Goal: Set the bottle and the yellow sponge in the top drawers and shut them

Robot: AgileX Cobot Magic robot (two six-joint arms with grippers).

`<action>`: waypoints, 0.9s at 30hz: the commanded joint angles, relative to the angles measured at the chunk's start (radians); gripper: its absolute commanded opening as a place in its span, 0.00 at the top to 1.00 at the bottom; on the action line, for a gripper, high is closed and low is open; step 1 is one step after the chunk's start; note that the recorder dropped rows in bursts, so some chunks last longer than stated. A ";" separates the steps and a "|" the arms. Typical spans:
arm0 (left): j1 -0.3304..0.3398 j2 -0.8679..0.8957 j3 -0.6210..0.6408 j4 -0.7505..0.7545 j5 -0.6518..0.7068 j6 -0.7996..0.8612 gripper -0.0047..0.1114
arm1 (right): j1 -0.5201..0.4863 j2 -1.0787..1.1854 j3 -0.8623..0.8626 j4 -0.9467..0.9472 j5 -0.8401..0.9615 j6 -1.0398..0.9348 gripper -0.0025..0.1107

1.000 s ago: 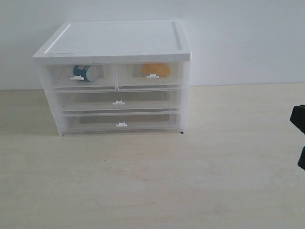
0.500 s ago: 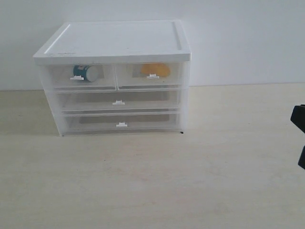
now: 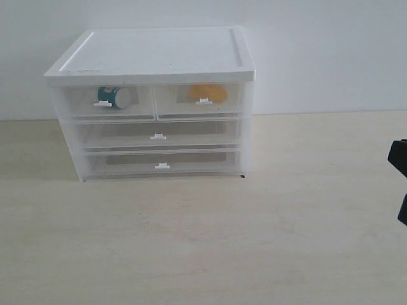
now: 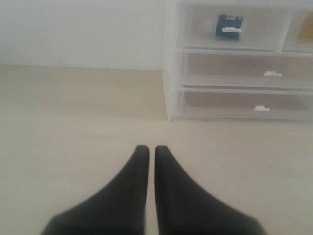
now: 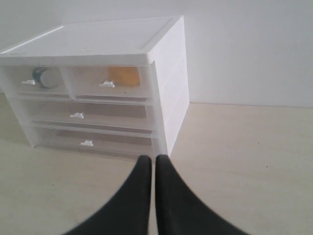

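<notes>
The bottle (image 3: 116,96) lies on its side inside the top left drawer (image 3: 107,105), which is pushed in flush. Inside the top right drawer (image 3: 201,101), also pushed in, sits the yellow sponge (image 3: 208,93). Both show through the clear fronts in the wrist views too: bottle (image 4: 229,25) (image 5: 45,77), sponge (image 5: 123,76). My left gripper (image 4: 147,149) is shut and empty over bare table, well back from the cabinet. My right gripper (image 5: 152,158) is shut and empty as well, off the cabinet's front right corner. Only a dark piece of the right arm (image 3: 400,184) shows at the exterior view's right edge.
The white-topped cabinet (image 3: 152,54) stands at the back of the pale wooden table (image 3: 210,241), against a white wall. Below the top drawers are two full-width drawers (image 3: 158,135), both pushed in.
</notes>
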 commanded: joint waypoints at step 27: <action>-0.032 -0.003 0.004 0.154 0.009 -0.204 0.93 | -0.002 -0.007 0.002 -0.002 0.006 0.002 0.98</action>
